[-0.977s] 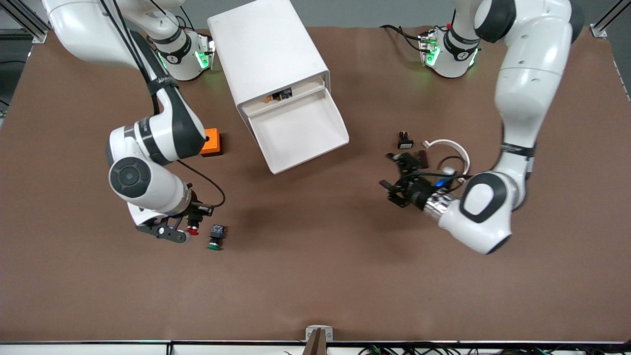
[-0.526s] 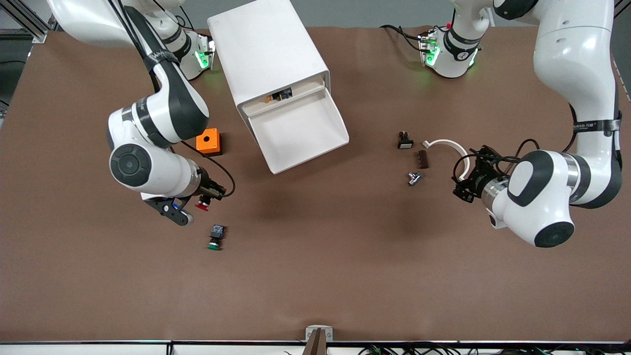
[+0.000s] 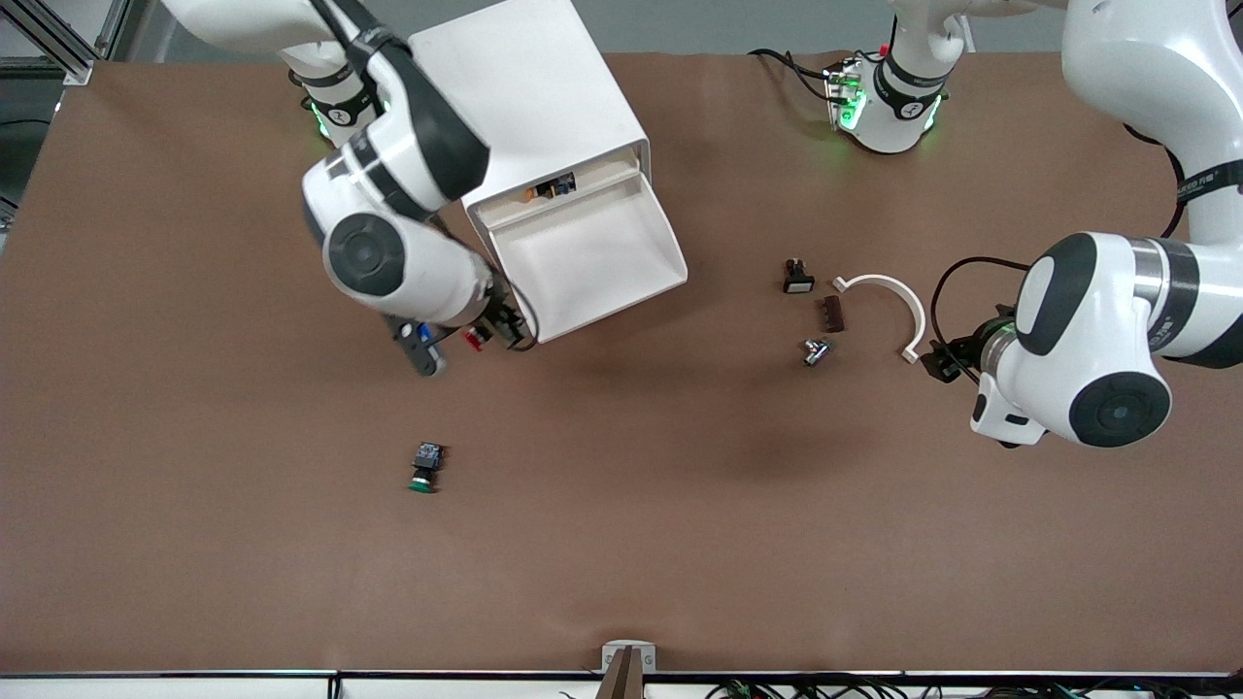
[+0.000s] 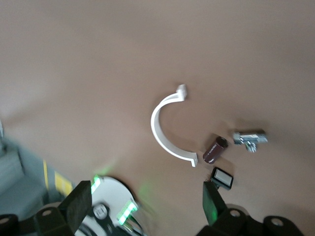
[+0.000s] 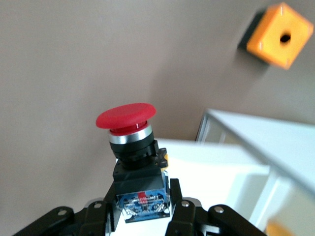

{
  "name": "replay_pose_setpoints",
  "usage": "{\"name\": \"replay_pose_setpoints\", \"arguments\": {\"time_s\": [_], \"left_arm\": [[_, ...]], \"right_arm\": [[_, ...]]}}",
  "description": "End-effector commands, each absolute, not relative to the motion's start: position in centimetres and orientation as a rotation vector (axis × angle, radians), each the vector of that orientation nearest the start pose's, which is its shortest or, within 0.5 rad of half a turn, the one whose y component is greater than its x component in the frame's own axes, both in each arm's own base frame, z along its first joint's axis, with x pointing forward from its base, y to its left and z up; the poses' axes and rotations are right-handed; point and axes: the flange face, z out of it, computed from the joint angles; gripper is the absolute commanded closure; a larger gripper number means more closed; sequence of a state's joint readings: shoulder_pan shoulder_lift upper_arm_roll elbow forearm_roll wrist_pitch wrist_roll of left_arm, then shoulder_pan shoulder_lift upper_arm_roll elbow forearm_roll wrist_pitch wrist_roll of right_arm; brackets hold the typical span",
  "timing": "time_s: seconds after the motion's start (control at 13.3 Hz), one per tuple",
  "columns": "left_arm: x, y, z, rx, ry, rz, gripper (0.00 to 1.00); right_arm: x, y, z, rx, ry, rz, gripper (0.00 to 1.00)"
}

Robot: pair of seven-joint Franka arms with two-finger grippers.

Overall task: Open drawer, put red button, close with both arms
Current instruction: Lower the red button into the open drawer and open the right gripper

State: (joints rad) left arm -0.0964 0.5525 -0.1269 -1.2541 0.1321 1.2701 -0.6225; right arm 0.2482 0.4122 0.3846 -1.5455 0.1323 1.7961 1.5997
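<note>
The red button (image 5: 126,118), clamped in the right gripper (image 3: 473,339), had been lifted off the table (image 3: 621,544) and carried to the near corner of the open drawer (image 3: 583,257); judged, only the drop inside remained before closing. The left gripper (image 4: 147,206), jaws spread and empty, had drawn back past the white clip (image 3: 889,296) and was still moving. Counted: one red button, one green button (image 3: 424,471), one orange box (image 5: 279,35).
</note>
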Motion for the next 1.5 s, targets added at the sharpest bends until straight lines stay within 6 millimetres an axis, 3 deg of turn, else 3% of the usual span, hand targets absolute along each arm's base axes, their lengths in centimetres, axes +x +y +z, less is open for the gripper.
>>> {"name": "replay_pose_setpoints", "arguments": {"time_s": [0.0, 0.3, 0.53, 0.68, 0.83, 0.98, 1.05, 1.2, 1.28, 1.43], "left_arm": [[64.1, -12.3, 43.3, -2.803, -0.38, 0.562, 0.01], [64.9, -13.7, 46.5, -2.962, -0.259, 0.375, 0.0], [64.2, -15.1, 45.5, -3.011, -0.204, 0.319, 0.0], [62.7, -15.6, 43.9, -3.029, -0.165, 0.245, 0.0], [62.2, -17.9, 43.1, -3.07, -0.122, 0.246, 0.0], [62.5, -19.7, 41.6, -3.138, -0.124, 0.271, 0.0], [62.6, -21.6, 41.2, -3.196, -0.142, 0.248, 0.0], [62.4, -24.7, 39.9, -3.23, -0.122, 0.225, 0.0], [62.2, -26.2, 39.3, -3.235, -0.123, 0.212, 0.0], [62.1, -27.8, 37.7, -3.224, -0.124, 0.224, 0.0]], "right_arm": [[49.2, 40.1, 42.2, -2.632, 1.614, 0.45, 0.95], [45.0, 43.7, 38.6, -2.514, 1.715, 0.397, 0.95], [43.7, 46.4, 37.5, -2.415, 1.76, 0.369, 0.95], [43.8, 46.5, 36.4, -2.391, 1.786, 0.353, 0.91], [43.9, 47.0, 35.1, -2.381, 1.795, 0.313, 0.83], [44.2, 47.0, 33.7, -2.402, 1.822, 0.235, 0.64], [44.4, 46.9, 33.5, -2.404, 1.825, 0.218, 0.52], [45.8, 46.2, 34.3, -2.388, 1.833, 0.214, 0.06], [47.1, 45.5, 35.8, -2.386, 1.86, 0.216, 0.0], [50.5, 43.5, 40.4, -2.407, 1.886, 0.227, 0.0]]}}
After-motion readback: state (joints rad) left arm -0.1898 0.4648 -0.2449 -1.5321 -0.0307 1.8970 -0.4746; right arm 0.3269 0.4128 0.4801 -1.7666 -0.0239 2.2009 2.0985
